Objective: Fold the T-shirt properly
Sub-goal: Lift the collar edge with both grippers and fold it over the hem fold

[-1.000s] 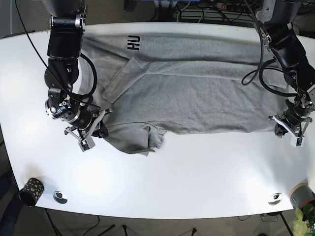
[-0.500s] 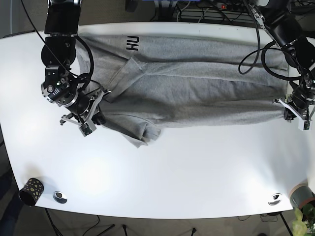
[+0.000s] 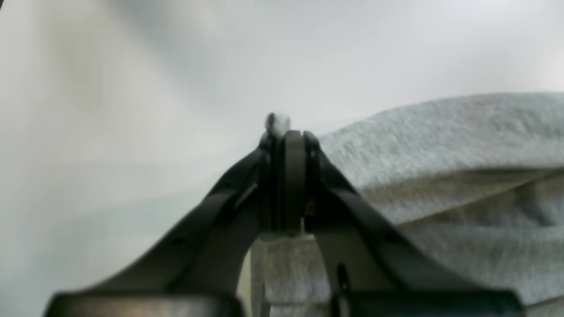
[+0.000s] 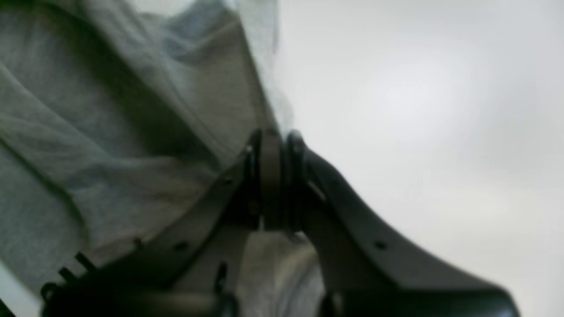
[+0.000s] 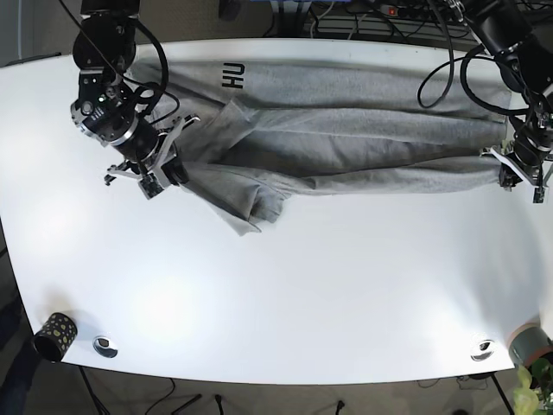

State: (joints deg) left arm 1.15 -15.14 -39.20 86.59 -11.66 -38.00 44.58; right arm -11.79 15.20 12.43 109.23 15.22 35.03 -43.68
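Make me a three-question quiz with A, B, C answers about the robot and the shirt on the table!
1. Where is the small spotted cup?
A. on the shirt
B. near a front corner of the table
C. in a gripper

2. What colour is the T-shirt?
A. grey
B. red
C. blue

3. How do the jaws of the left gripper stand?
A. wide open
B. shut on the T-shirt
C. shut on nothing

Answers:
1 B, the base view shows it alone by the table's edge.
2 A, every view shows grey cloth.
3 B, the left wrist view shows cloth pinched between them.
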